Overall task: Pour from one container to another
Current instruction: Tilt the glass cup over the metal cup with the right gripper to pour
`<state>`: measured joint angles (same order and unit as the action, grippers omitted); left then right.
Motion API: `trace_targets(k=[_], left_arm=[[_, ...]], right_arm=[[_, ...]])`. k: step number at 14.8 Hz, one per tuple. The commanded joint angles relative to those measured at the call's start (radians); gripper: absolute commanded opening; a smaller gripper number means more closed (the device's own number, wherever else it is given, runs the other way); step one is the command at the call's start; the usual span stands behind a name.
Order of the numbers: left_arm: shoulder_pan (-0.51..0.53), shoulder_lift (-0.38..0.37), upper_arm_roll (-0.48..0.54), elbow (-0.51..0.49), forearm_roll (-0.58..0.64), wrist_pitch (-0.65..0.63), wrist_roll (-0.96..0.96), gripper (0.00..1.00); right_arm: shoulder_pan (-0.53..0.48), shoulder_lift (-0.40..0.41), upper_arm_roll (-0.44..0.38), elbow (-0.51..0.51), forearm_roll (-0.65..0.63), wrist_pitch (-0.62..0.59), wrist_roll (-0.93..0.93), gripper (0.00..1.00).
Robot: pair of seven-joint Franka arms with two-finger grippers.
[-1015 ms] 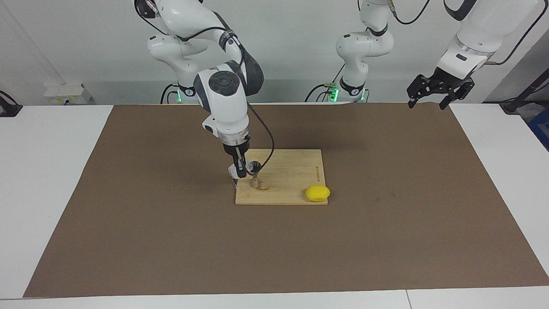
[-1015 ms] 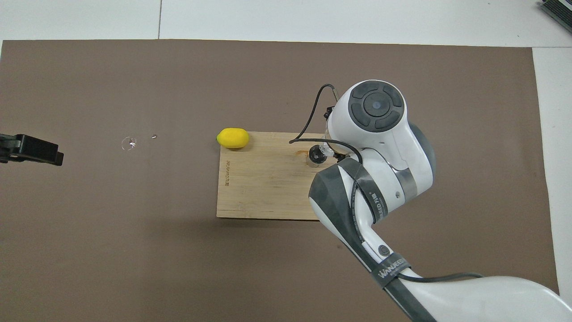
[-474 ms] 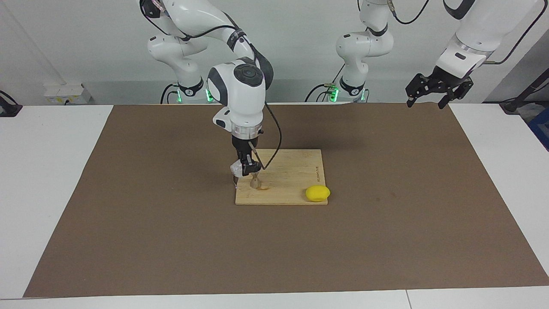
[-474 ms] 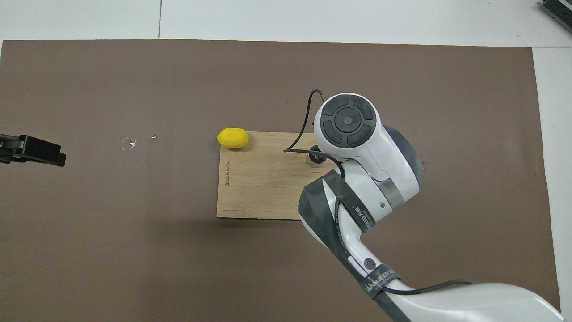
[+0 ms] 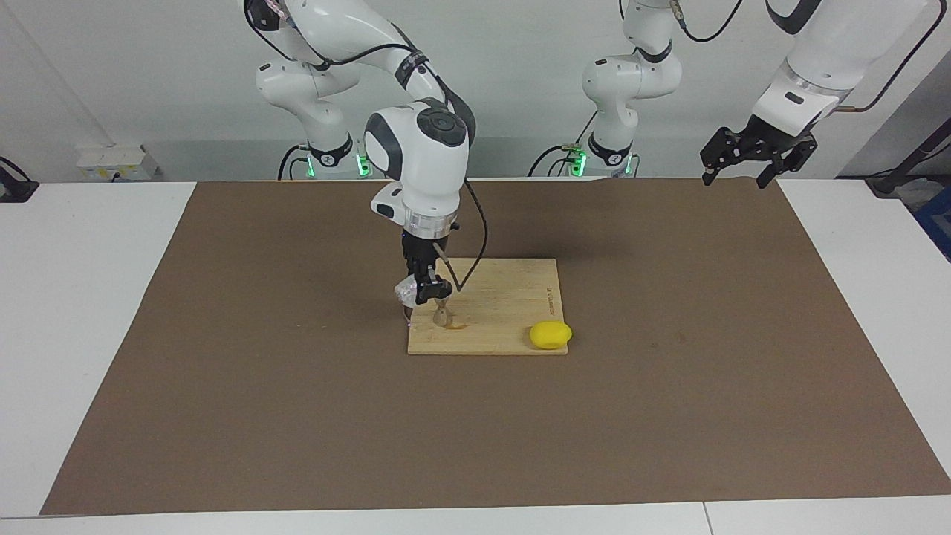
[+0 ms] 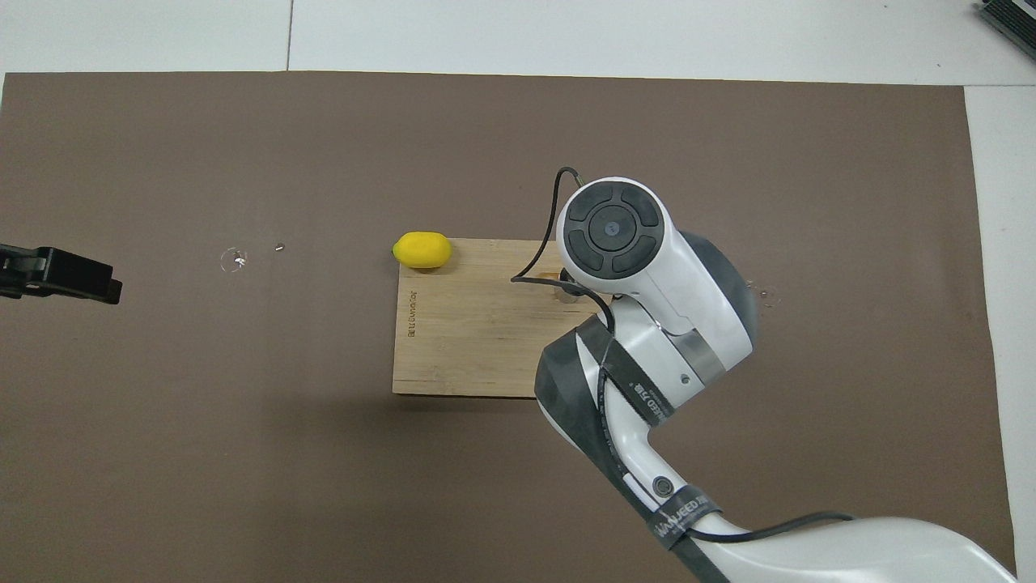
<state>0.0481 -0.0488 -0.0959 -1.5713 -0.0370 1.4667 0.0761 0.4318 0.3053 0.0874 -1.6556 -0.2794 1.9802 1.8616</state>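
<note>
The right gripper (image 5: 420,291) hung over the corner of the wooden board (image 5: 505,297) that lay toward the right arm's end of the table and farther from the robots. It was clenched on the glass cup (image 5: 406,292), which it held in the air, tilted, with the cup on the side of the gripper toward the right arm's end of the table. In the overhead view the right arm's wrist covered both the gripper and the cup.

The steel jigger (image 5: 441,316) stood upright on the board, just below the gripper and close beside the held cup. Only a small part of the jigger (image 6: 568,290) showed in the overhead view, at the edge of the arm's wrist. A small wet-looking mark lay on the board beside the jigger's base. Whether anything flowed from the cup could not be told.

A lemon (image 5: 550,334) rested at the board's other corner on the same edge, toward the left arm's end of the table, on top of the board. The lemon (image 6: 422,249) lay well apart from the jigger.

The left gripper (image 5: 750,154) waited in the air over the mat's edge at the left arm's end of the table, its fingers (image 5: 707,175) spread and released, holding nothing. Its tip (image 6: 57,274) showed at the edge of the overhead view.
</note>
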Motion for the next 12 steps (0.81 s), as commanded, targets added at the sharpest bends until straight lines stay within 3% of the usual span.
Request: trace_targets(k=[1, 12], left_arm=[[0.009, -0.013, -0.002, -0.007, -0.011, -0.014, 0.011, 1.00], [0.009, -0.013, -0.002, -0.007, -0.011, -0.015, 0.011, 1.00]], right_arm=[[0.001, -0.014, 0.005, -0.001, -0.030, -0.005, 0.028, 0.08], [-0.025, -0.008, 0.006, -0.001, 0.072, 0.003, 0.021, 0.08]])
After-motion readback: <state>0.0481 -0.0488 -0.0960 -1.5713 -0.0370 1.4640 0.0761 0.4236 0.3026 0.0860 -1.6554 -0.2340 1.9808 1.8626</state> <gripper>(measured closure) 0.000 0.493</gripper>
